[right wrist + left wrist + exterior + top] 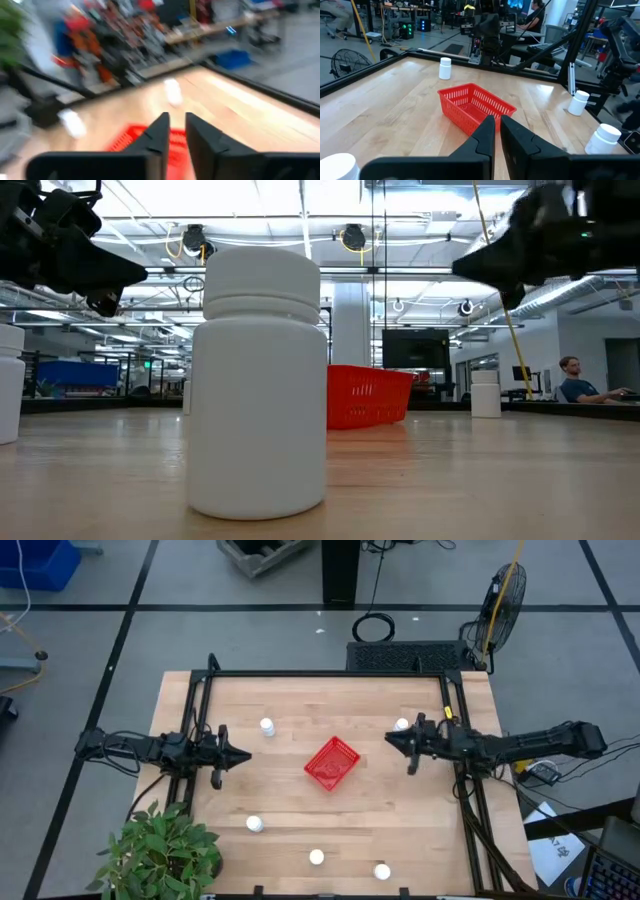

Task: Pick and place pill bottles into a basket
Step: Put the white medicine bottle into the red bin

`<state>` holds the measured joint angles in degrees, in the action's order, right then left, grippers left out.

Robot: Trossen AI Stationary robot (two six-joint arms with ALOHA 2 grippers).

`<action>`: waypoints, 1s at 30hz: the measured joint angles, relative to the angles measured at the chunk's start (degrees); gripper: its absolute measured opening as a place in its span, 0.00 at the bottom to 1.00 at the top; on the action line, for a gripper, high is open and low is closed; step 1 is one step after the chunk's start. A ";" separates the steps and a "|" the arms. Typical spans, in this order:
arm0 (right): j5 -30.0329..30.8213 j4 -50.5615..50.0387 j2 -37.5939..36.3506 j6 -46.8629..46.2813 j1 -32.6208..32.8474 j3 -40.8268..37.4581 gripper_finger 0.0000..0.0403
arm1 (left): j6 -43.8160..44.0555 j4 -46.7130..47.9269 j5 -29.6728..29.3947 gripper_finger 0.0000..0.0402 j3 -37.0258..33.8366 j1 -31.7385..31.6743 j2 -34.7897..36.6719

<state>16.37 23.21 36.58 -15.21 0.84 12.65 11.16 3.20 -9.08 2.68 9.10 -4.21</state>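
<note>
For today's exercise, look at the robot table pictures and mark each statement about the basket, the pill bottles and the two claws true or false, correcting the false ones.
1. The basket is red and sits near the middle of the table. True.
2. Two pill bottles already lie inside the basket. False: the left wrist view shows it empty, and all five pill bottles stand on the table.
3. The left claw holds a bottle. False: it holds nothing, its fingers nearly together.
4. The right claw is close to a bottle by the table's far edge. True.
5. Three bottles stand along the near side of the table. True.
</note>
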 joint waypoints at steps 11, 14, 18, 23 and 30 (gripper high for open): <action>18.86 -34.63 7.49 -2.81 -1.75 18.89 0.66 | 0.00 0.00 0.00 0.08 0.02 0.00 -0.02; 19.31 -42.28 8.80 -8.97 -4.53 21.21 0.75 | 0.00 -0.01 0.00 0.08 0.02 0.00 -0.02; 18.06 -45.30 10.03 -12.80 -8.98 21.94 0.83 | 0.00 0.00 0.00 0.08 0.01 0.00 -0.02; 10.70 -45.65 12.21 -15.52 -15.35 22.00 0.84 | 0.00 -0.02 0.00 0.08 0.01 -0.02 -0.02; 7.54 -48.68 17.07 -14.46 -21.30 22.00 0.84 | 0.00 -0.02 0.00 0.08 0.00 0.00 -0.02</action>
<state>23.92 -25.47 53.65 -29.68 -20.46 34.65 11.16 3.19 -9.08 2.68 9.10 -4.23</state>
